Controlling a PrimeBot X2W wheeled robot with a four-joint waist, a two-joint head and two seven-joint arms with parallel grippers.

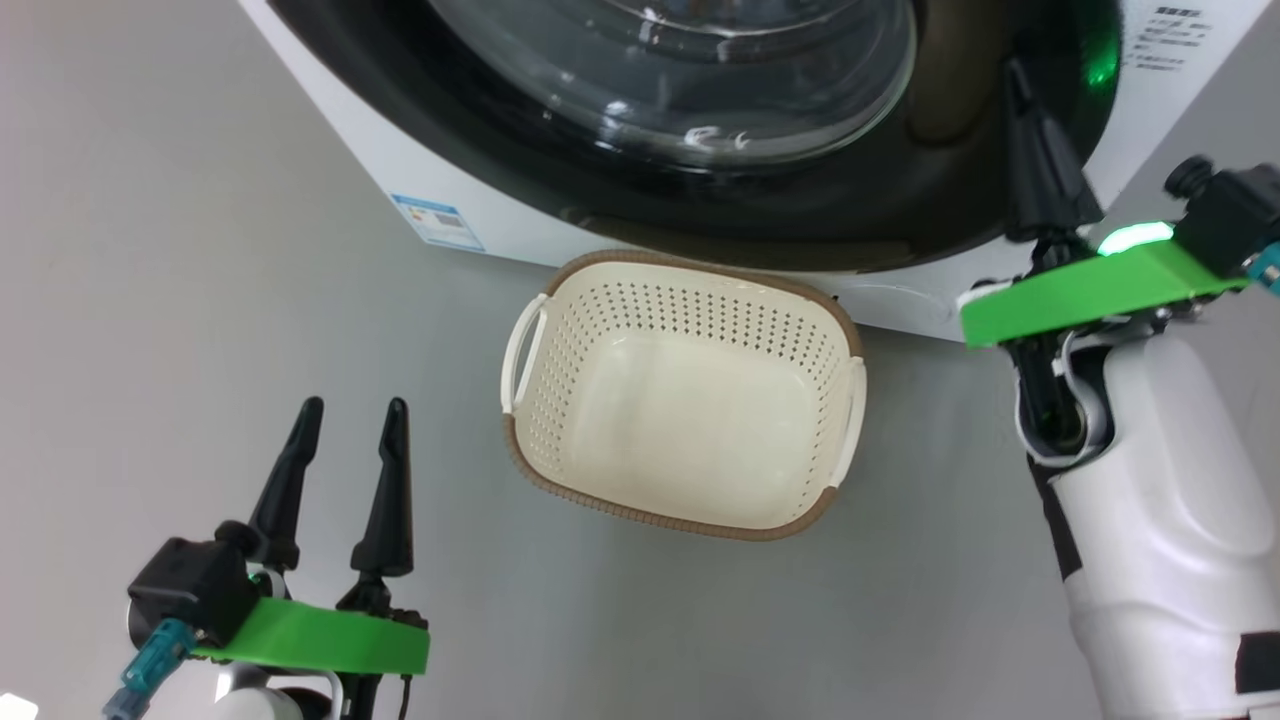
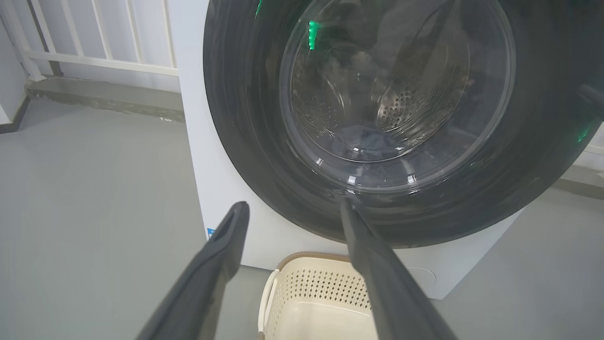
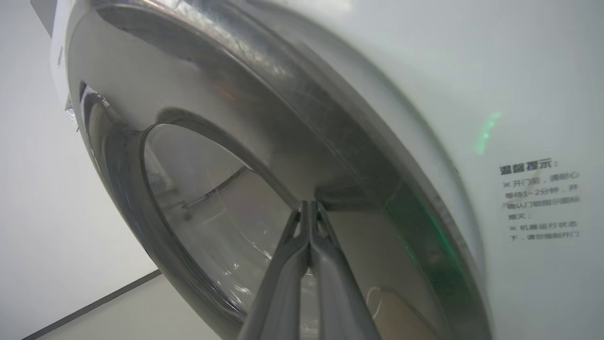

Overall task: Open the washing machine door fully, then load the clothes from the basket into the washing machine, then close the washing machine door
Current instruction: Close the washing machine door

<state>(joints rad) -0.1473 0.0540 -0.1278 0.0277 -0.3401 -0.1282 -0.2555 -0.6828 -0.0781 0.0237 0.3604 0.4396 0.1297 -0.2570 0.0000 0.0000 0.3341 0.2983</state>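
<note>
The white washing machine (image 1: 480, 200) fills the top of the head view. Its door (image 1: 800, 210), glossy black rim around a bulging glass bowl, lies against the front. Behind the glass, bluish clothes (image 2: 363, 140) rest at the bottom of the steel drum. The cream basket (image 1: 690, 300) with a brown rim stands on the floor below the door, nothing inside it. My right gripper (image 1: 1020, 85) is shut, its tips (image 3: 309, 205) pressed to the black rim near its right edge. My left gripper (image 1: 352, 410) hovers open at the lower left, pointing at the door (image 2: 293, 205).
Grey floor spreads left and in front of the machine. A white railing (image 2: 94, 61) and a low kerb (image 2: 104, 94) run behind on the left. A blue label (image 1: 437, 222) sits low on the washer front, a printed notice (image 3: 540, 198) beside the door.
</note>
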